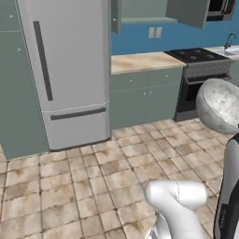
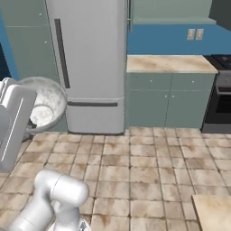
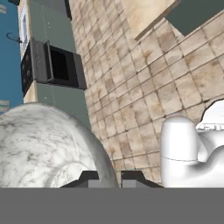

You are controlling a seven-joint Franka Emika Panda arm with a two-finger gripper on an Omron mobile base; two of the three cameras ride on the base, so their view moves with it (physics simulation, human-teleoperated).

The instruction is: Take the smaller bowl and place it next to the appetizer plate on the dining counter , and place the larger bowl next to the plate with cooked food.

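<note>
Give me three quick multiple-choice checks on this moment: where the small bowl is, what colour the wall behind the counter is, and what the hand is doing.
1. Where is the small bowl?
A. On the floor tiles
B. Up in the air at the hand
C. On the stove

2. What colour is the wall behind the counter?
A. Blue
B. Yellow
C. White

3. What state is the hand in?
A. Wide open, holding nothing
B. Shut on the bowl's rim
C. Shut on a plate

Answers: 1 B, the bowl hangs tilted above the floor beside the arm. 2 A, a blue strip shows above the beige top. 3 B, the hand view shows the fingertips pinching the speckled rim.
</note>
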